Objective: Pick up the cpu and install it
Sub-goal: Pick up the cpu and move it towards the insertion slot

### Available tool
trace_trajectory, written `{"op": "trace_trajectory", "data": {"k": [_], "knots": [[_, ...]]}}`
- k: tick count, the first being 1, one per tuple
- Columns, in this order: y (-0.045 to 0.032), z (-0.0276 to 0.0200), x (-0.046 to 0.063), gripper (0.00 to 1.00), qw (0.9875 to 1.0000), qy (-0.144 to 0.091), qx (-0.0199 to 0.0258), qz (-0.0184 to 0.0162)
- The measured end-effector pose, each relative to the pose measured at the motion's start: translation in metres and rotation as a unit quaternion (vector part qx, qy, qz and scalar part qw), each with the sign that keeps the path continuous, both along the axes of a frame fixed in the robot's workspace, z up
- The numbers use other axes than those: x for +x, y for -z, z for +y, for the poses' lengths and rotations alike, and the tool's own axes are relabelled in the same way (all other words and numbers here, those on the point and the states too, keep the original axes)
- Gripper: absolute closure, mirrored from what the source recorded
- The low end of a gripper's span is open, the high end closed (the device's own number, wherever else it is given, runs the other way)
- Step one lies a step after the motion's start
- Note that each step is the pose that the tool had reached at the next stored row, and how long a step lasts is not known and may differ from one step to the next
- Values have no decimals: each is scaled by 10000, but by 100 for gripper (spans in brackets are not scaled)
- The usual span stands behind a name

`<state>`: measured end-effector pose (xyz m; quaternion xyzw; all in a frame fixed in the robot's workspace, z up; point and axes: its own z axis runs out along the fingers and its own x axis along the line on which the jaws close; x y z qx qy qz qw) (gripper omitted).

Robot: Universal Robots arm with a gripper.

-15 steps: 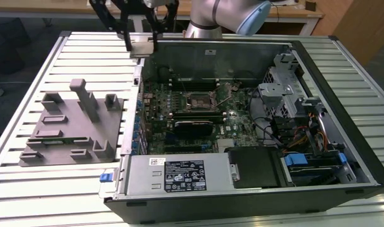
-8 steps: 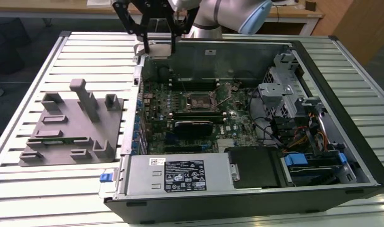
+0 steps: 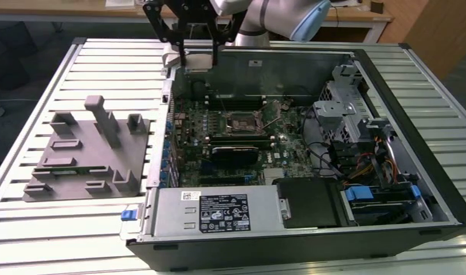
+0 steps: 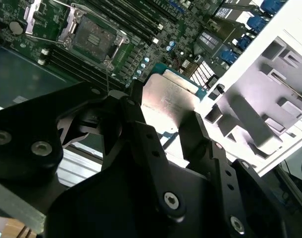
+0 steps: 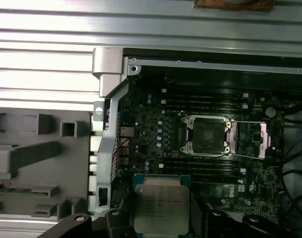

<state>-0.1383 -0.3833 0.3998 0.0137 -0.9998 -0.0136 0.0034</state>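
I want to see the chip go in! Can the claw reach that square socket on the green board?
Probably yes. The claw, shut on the cpu, hangs over the open case, and the socket has its lid flipped open with nothing lying over it.
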Motion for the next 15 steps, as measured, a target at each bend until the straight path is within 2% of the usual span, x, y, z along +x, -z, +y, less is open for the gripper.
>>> {"op": "trace_trajectory", "data": {"k": [15], "knots": [[12, 0, 161, 46, 10000, 0, 0, 0]]}}
